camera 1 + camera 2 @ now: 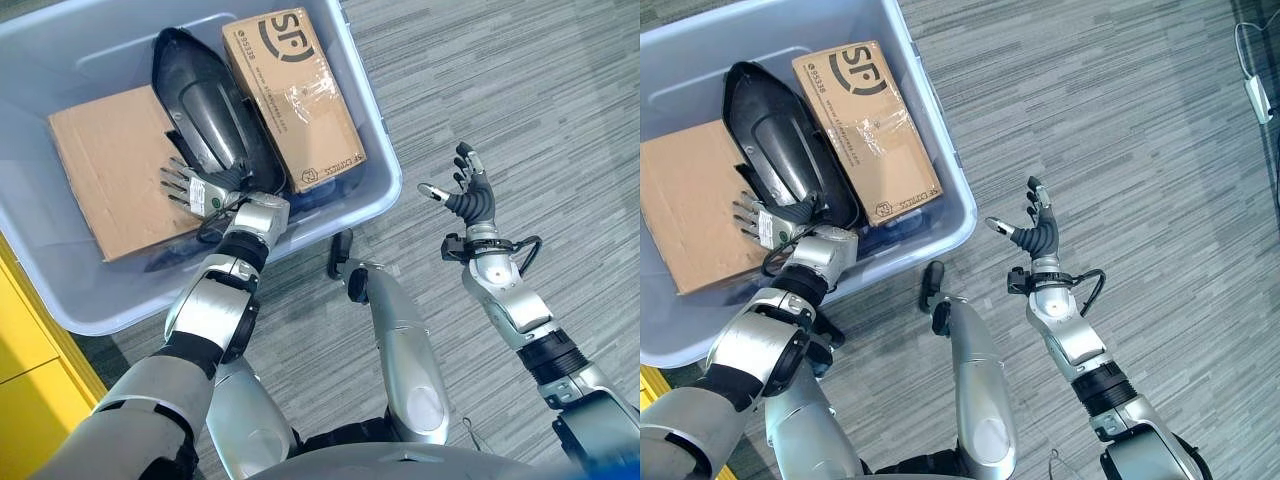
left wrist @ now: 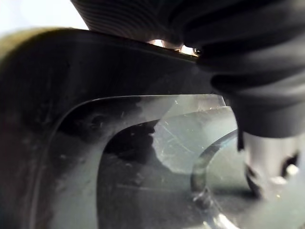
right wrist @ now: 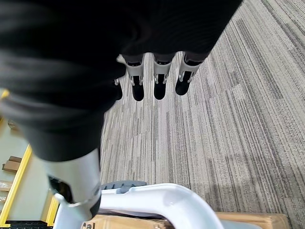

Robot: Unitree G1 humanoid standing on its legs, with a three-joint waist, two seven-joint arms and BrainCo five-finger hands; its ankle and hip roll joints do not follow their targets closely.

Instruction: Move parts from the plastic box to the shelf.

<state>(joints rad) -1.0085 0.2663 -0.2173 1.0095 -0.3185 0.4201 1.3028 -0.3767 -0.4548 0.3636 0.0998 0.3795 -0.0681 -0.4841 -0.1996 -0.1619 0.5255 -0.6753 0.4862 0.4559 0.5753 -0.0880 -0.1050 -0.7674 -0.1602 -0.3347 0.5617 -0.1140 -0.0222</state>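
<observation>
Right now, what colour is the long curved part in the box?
Black, clearest in the right eye view.

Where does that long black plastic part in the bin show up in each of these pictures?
Left eye view: black part in the bin's middle, between two cardboard boxes, the left hand at its near end.
Right eye view: same part, upper left.
Left wrist view: dark curved surface close up is likely it.
Right wrist view: I can't find it.
Shared landmark: the printed box.

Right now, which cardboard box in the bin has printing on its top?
The narrower cardboard box right of the black part; the wider cardboard box is plain.
</observation>
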